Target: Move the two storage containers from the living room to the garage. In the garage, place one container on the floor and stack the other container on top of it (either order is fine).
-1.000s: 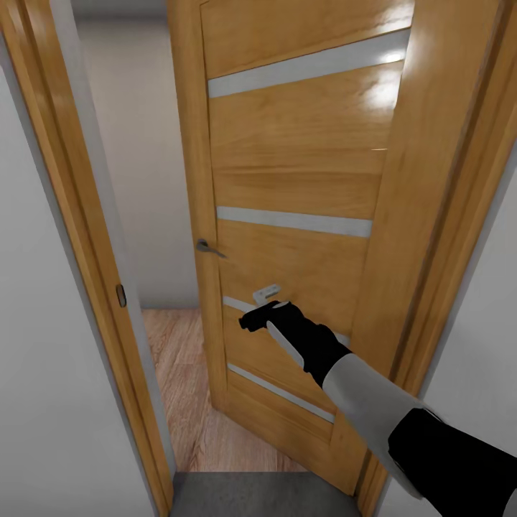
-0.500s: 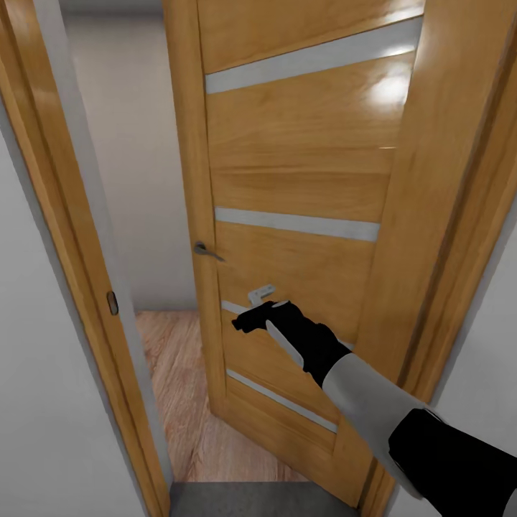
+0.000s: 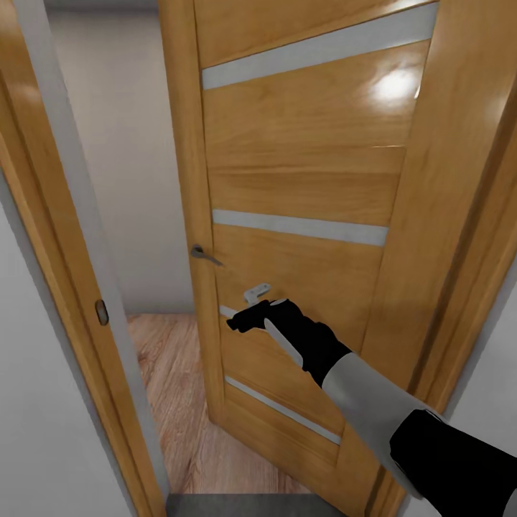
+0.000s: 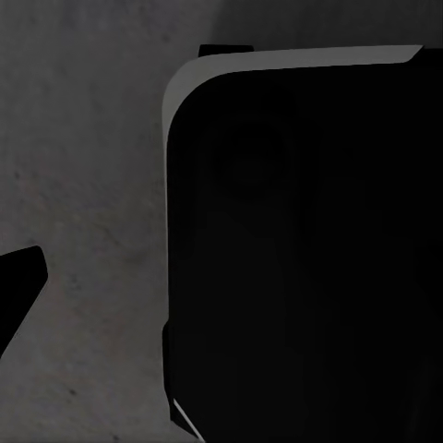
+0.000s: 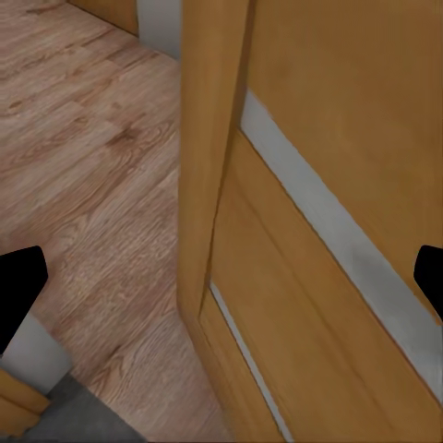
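Right end effector (image 3: 240,321) against half-open door (image 3: 301,187)

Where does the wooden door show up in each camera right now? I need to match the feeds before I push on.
Head view: the wooden door spans the centre and right, ajar, with the right gripper at its face.
Right wrist view: the door's free edge and lower panel, centre to right.
Left wrist view: not seen; dark grey floor.
Shared landmark: light wood plank floor.
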